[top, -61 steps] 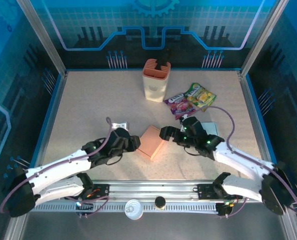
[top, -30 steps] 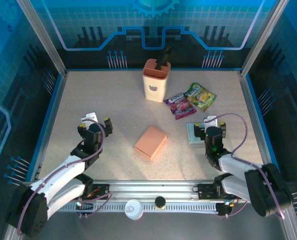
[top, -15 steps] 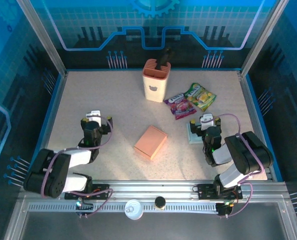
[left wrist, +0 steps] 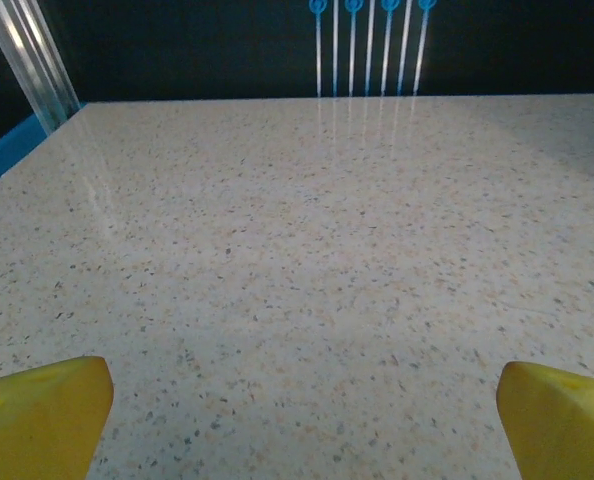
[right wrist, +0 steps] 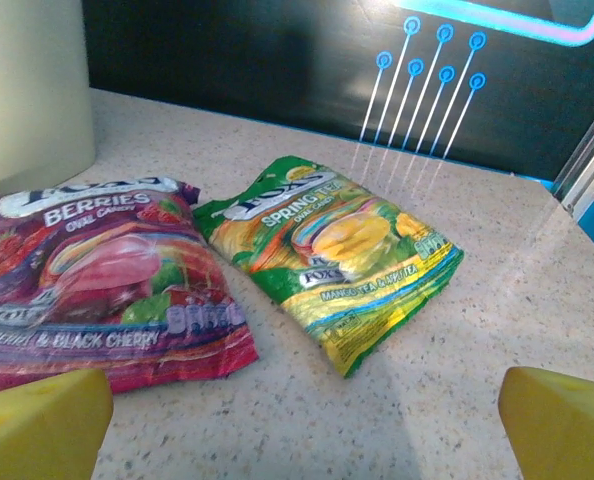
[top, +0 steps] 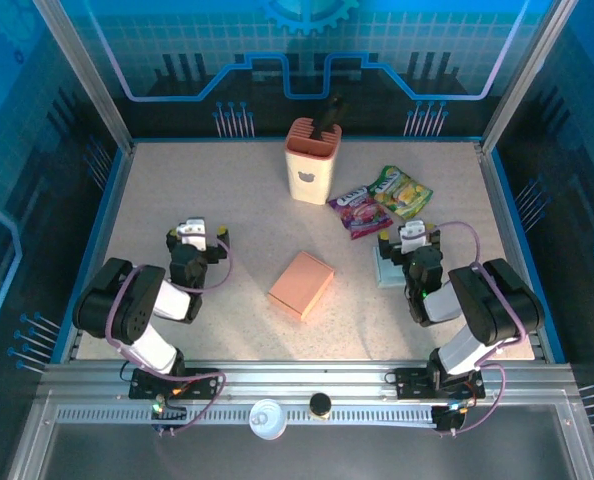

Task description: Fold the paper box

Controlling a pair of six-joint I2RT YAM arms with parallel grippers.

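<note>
Speckled beige tabletop (top: 177, 190); flat salmon-pink paper box (top: 302, 284) lies between the spread left pincer (top: 197, 237) and spread right pincer (top: 409, 239); folding seems finished; next, inspection.

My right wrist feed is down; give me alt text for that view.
Two Fox's candy bags lie side by side on the table: purple berries bag left, green spring tea bag right. The right gripper, open, shows yellow fingertips in the bottom corners.

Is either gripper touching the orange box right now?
No, the orange box lies by itself, with the left gripper and right gripper well off to either side of it.
</note>
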